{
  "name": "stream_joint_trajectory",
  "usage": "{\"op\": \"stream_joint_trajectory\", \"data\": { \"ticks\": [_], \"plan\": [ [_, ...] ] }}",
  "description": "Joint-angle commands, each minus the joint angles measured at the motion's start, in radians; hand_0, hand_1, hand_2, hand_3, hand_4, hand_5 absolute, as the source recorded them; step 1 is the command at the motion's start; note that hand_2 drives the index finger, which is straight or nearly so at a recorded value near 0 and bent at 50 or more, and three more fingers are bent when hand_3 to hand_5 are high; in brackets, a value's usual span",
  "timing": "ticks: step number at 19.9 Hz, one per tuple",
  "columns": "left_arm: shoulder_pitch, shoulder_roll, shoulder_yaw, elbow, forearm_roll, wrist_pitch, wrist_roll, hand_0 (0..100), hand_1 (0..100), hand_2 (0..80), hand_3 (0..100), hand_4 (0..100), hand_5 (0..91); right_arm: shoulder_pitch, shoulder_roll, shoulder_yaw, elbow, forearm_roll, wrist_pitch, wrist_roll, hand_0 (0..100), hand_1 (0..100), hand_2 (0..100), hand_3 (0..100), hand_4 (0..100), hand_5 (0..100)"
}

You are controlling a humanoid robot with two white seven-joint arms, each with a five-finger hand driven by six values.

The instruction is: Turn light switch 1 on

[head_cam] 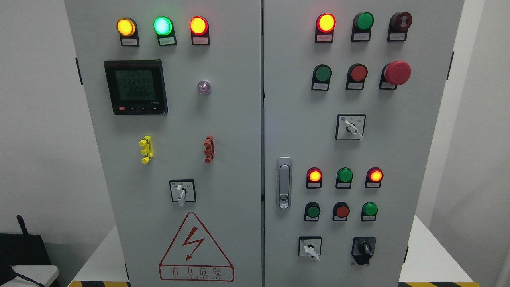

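We face a grey control cabinet (223, 119) with two doors, viewed from the head camera. Neither robot hand is in view, so we cannot tell whether the fingers are spread, pressed together or pinching anything. The left door carries three lit indicator lamps (162, 26), a digital meter (134, 87), a white-handled rotary switch (182, 192) and a high-voltage warning triangle (196, 249). The right door carries further lamps, push buttons, a red emergency-stop mushroom (397, 73), three more rotary selectors (350, 127) (310, 248) (363, 250) and a door latch (284, 182). The labels are too small to read, so we cannot say which control is light switch 1; we judge it to be one of the rotary selectors or buttons. The principal risk, in our judgement, is misidentification: the controls sit close together, and an imprecise reach could press a neighbouring button, or strike the emergency stop. A glancing contact could also turn a selector only partway.
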Motion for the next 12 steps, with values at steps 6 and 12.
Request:
{"op": "stream_joint_trajectory", "data": {
  "ticks": [6,12],
  "plan": [
    [-0.007,0.022,0.146,-0.621,0.004,-0.031,-0.001,48,0,11.4,30,35,2.7,0.000,0.000,0.000,0.000,-0.017,0.000,-0.001,12,39,0,0,0,0],
    [-0.034,0.037,0.143,-0.780,0.012,-0.074,-0.090,49,0,21.1,34,45,17.0,0.000,0.000,0.000,0.000,-0.018,0.000,-0.001,12,39,0,0,0,0]
  ]
}}
